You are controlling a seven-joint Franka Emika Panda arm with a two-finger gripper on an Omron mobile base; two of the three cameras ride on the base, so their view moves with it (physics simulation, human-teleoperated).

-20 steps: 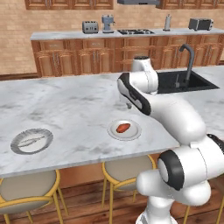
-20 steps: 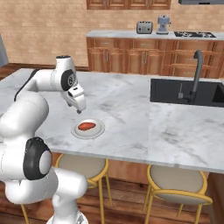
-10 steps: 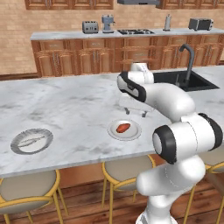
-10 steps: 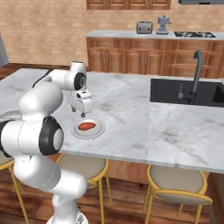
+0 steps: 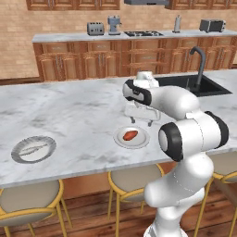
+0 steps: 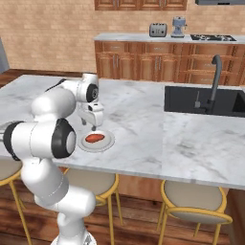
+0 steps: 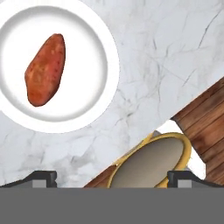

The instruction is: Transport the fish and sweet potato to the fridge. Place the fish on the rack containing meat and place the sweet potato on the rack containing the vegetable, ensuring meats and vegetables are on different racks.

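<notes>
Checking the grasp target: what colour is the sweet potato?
Reddish-orange, the sweet potato shows best in the hand view.

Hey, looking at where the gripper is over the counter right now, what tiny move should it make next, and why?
Probably slide sideways until it is centred over the sweet potato, then descend. The gripper hangs open above the counter beside the white plate, and in the hand view the potato lies off to the upper left, not between the fingertips.
</notes>
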